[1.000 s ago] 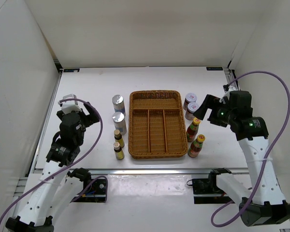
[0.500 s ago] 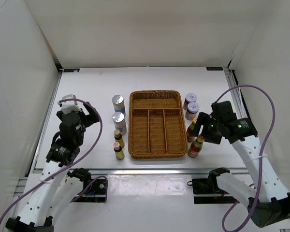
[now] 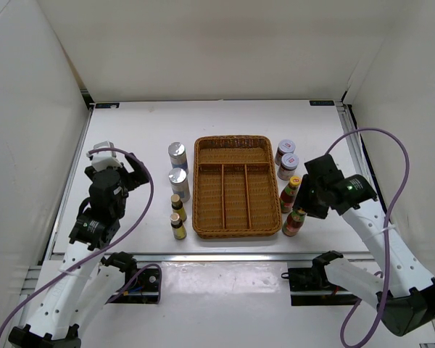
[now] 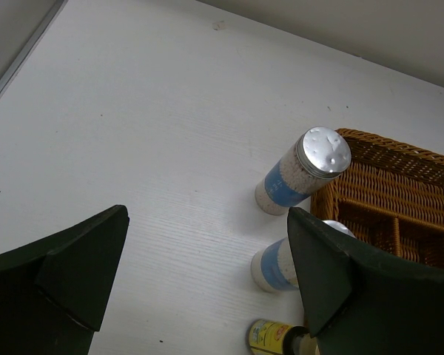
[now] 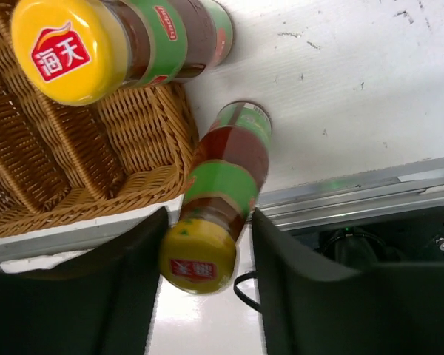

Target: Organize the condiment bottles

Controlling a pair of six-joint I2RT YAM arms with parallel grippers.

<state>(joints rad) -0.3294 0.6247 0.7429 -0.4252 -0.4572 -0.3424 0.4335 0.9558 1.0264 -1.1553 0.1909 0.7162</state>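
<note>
Wicker tray [image 3: 232, 139] compartments lie open from above; at its 9 o'clock two shakers [image 3: 177, 154] and two small bottles [image 3: 177, 207] stand in a tight column, with wide bare desk [image 3: 130, 134] beyond; at 3 o'clock two jars [image 3: 286, 151] and two sauce bottles [image 3: 291, 191] crowd the rim, the right gripper [image 5: 209, 244] straddling the nearest.

We see our left gripper [image 4: 207, 222] spread wide above the white table [image 4: 133, 111], dark fingers [image 4: 66, 274] low at either side. A silver-topped shaker [image 4: 303, 170] stands just outside the wicker tray [image 4: 407, 192], by its corner. Along that same tray wall sit a second shaker [image 4: 270, 262], half hidden, and a yellow-labelled bottle [image 4: 270, 336].
</note>
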